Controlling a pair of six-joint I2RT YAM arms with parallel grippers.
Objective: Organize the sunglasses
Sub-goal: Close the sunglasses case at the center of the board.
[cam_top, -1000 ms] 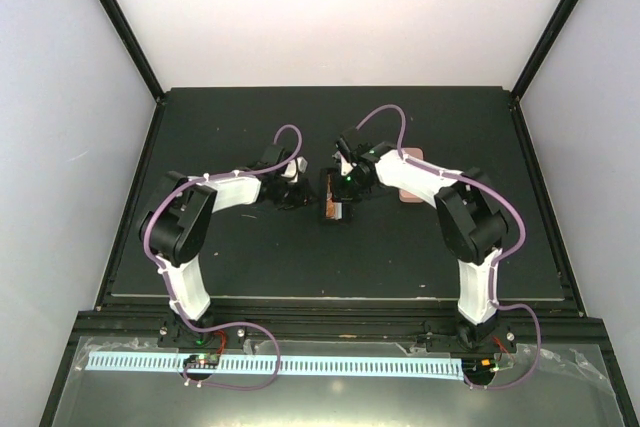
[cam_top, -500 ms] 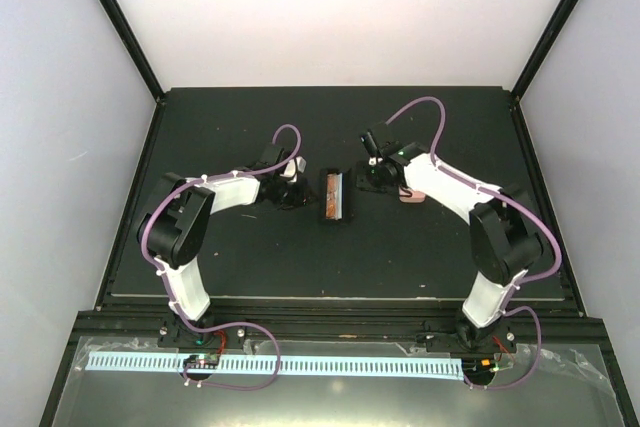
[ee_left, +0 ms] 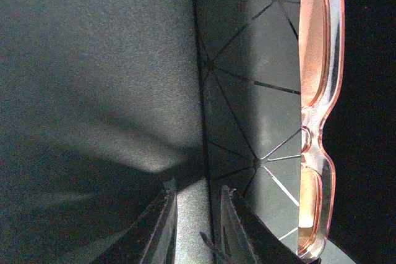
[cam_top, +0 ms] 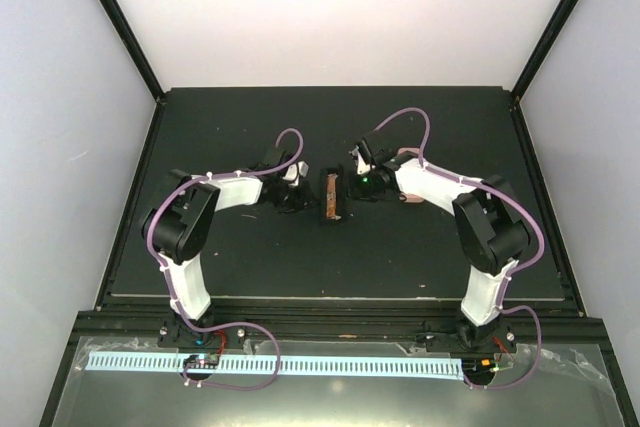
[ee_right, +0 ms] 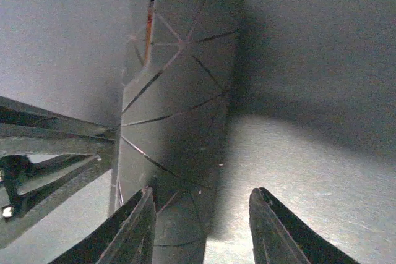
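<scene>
Centre of worktop (cam_top: 240,127) blocked by black case (cam_top: 331,196), left gripper (cam_top: 296,192) and right gripper (cam_top: 358,182) close on either side, pink case (cam_top: 409,197) just beyond toward right edge; open passage along far edge and both far corners.

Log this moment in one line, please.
left tool: astride case edge, grip unclear | right tool: open over case | sunglasses: in case

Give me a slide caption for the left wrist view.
Amber sunglasses lie along a black case; left fingers straddle its edge.
</scene>
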